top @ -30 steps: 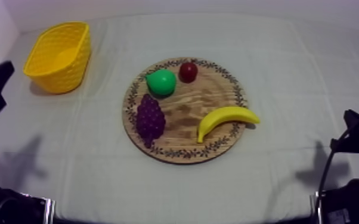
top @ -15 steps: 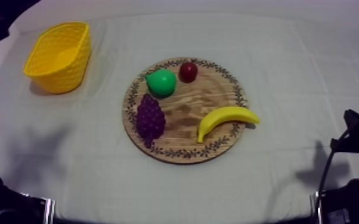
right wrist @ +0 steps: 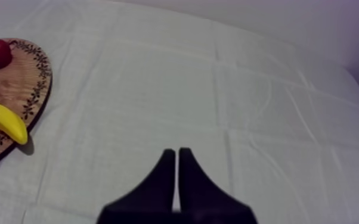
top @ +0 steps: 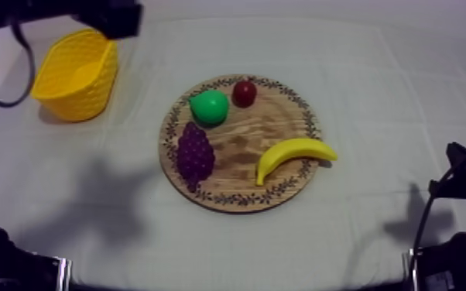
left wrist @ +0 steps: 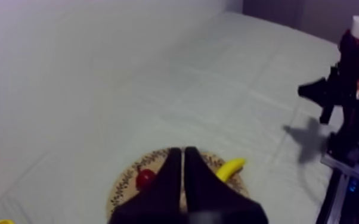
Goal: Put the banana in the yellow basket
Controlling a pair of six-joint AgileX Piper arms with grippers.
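The left arm (top: 89,15) has risen from its rest place and now reaches in above the yellow basket (top: 73,77). The left hand (left wrist: 183,150) is closed and holds nothing. The banana (top: 292,157) lies untouched on the wooden board (top: 240,200), so the approach is only beginning.

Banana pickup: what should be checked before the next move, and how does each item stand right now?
1. Banana lies free on the wooden board: ok.
2. Grapes, pear and small red fruit sit apart from the banana: ok.
3. Yellow basket upright, nothing seen inside: ok.
4. Left gripper open for a grasp: not ok, it is shut on nothing.
5. Left gripper over the banana: not ok, it is short of the board, up by the basket.
6. Right gripper clear of the board: ok, shut, off to its side.
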